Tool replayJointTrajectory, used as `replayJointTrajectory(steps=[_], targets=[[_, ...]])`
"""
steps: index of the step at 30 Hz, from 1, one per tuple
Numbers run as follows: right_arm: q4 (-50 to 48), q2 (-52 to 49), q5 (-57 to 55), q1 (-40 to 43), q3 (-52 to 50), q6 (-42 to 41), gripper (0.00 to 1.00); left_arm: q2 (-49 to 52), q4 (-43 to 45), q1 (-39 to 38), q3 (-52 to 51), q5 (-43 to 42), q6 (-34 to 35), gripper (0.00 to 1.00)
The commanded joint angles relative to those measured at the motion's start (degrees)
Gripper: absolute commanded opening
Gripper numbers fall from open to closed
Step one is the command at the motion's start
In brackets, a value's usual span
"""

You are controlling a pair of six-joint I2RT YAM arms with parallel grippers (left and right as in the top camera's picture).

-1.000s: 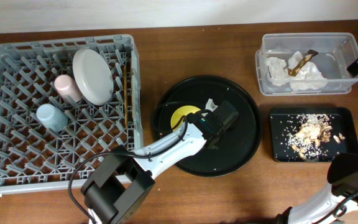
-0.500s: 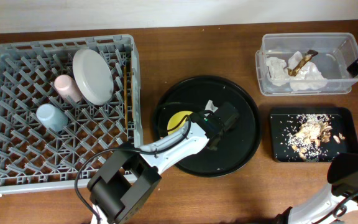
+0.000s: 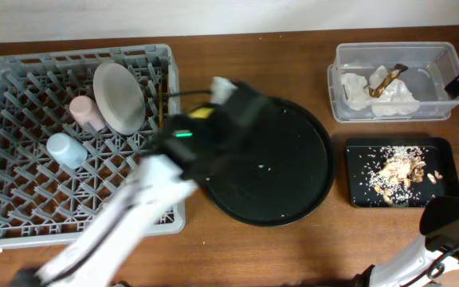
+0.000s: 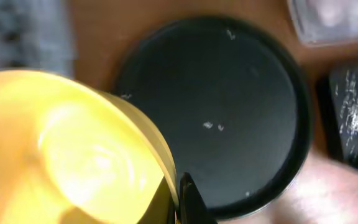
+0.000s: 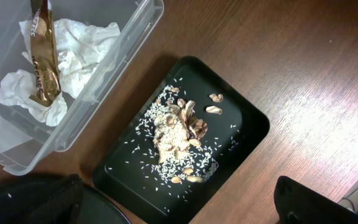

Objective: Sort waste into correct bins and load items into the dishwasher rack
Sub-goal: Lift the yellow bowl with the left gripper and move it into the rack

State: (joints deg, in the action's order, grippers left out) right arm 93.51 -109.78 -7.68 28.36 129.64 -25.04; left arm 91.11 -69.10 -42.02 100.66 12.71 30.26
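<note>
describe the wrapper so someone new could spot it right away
Find the clear plastic tub at the overhead view's top right, beyond the shallow black tray. Inside it, the gold-brown wrapper lies on the crumpled white tissue: the only shiny brown strip there.

The left arm [image 3: 134, 207] is seen blurred, stretched from the near edge toward the far side, its gripper [image 4: 176, 199] clamped on the rim of a yellow bowl [image 4: 73, 143]. The right gripper [image 5: 173, 213] is held with its fingers [image 5: 316, 202] spread wide.
</note>
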Motion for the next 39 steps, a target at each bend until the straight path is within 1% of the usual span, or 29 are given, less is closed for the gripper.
replayJointTrajectory(steps=[1, 3, 5, 8, 11, 15, 17, 19, 21, 24, 26, 32, 36, 39], targets=[[0.15, 0.33, -0.68, 0.17, 0.66, 0.11, 0.99, -8.83, -5.29, 10.08, 0.39, -4.59, 4.72, 0.01], [0.15, 0.33, -0.68, 0.17, 0.66, 0.11, 0.99, -11.54, -7.56, 14.88, 0.37, -8.41, 4.70, 0.00], [0.15, 0.33, -0.68, 0.17, 0.66, 0.11, 0.99, -14.19, -10.47, 21.38, 0.37, -13.77, 4.48, 0.01], [0.15, 0.33, -0.68, 0.17, 0.66, 0.11, 0.98, -16.24, -12.00, 30.05, -0.20, -24.55, -2.45, 0.01], [0.15, 0.33, -0.68, 0.17, 0.66, 0.11, 0.99, -16.50, -11.96, 38.12, -2.08, -38.32, -8.92, 0.00], [0.15, 0.33, -0.68, 0.17, 0.66, 0.11, 0.99, -16.46, -9.29, 49.77, -10.49, -58.99, -17.51, 0.01], [0.15, 0.33, -0.68, 0.17, 0.66, 0.11, 0.99, -16.46, -6.34, 54.64, -16.85, -69.00, -20.48, 0.00], [0.15, 0.33, -0.68, 0.17, 0.66, 0.11, 0.99, -16.46, -1.86, 58.21, -23.10, -76.35, -20.98, 0.01], [0.15, 0.33, -0.68, 0.17, 0.66, 0.11, 0.99, -16.44, 6.03, 61.11, -30.25, -85.05, -20.96, 0.01], [0.15, 0.33, -0.68, 0.17, 0.66, 0.11, 0.99, -15.30, 17.40, 63.45, -37.86, -93.77, -20.46, 0.00], [0.15, 0.33, -0.68, 0.17, 0.66, 0.11, 0.99, -13.22, 21.35, 64.78, -40.98, -94.29, -20.50, 0.01], [0.15, 0.33, -0.68, 0.17, 0.66, 0.11, 0.99, -6.32, 22.73, 67.41, -41.92, -93.50, -21.03, 0.00], [0.15, 0.33, -0.68, 0.17, 0.66, 0.11, 0.99, -2.23, 23.30, 67.98, -41.92, -86.01, -21.00, 0.00], [0.15, 0.33, -0.68, 0.17, 0.66, 0.11, 0.99, -0.59, 23.74, 68.08, -41.92, -84.89, -21.00, 0.01]])
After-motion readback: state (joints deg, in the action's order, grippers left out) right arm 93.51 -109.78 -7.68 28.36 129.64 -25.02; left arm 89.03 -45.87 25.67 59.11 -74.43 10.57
